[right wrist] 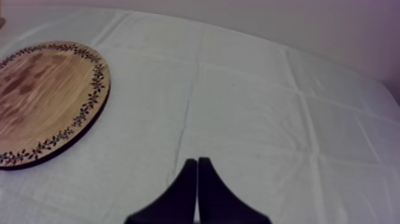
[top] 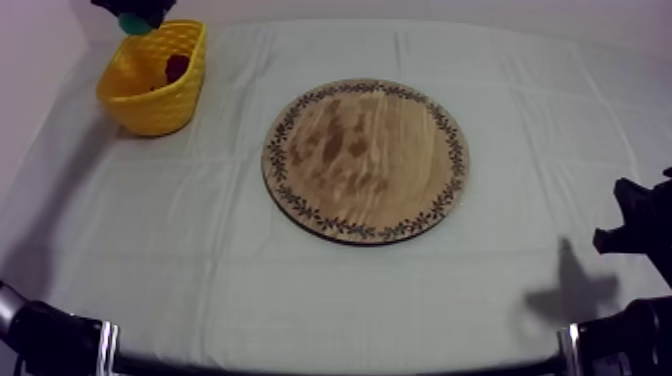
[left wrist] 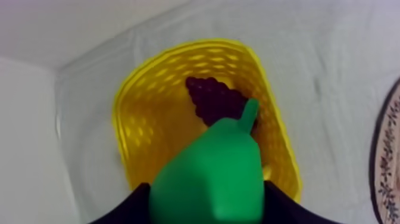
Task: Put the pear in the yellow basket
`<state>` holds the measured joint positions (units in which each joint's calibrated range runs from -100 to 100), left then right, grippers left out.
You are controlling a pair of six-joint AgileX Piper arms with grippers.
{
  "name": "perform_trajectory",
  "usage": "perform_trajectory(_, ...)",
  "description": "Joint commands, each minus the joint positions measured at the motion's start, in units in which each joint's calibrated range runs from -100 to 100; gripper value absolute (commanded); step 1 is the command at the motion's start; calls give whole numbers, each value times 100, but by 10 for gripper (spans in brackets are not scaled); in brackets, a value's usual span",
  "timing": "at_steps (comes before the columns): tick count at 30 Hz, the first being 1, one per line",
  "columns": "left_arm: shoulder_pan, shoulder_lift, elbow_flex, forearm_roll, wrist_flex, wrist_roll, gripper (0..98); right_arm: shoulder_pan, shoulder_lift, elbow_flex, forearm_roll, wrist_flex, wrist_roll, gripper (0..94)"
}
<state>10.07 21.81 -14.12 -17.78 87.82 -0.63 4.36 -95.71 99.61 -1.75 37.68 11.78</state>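
My left jaws are clamping the pear [left wrist: 208, 173], holding it just above the yellow basket [left wrist: 140, 113], over the grapes [left wrist: 215, 100] lying inside. My right jaws are resting together, well apart from the basket. If I am letting go off-centre, the pear risks glancing off the basket rim or the grapes and rolling onto the desk [top: 540, 150].

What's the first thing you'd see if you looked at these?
The bright green pear, held in the left gripper right over the yellow basket at the far left corner of the table, with dark grapes inside. Then the big round wooden board in the middle, with nothing on it.
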Motion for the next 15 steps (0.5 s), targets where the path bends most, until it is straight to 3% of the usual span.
perform_trajectory(1,-35,297,5,2,-83,36,527,1,-5,5,2,6,0,5)
perform_trajectory(15,-226,1561,-209,78,-701,172,506,1,-5,5,2,6,0,5)
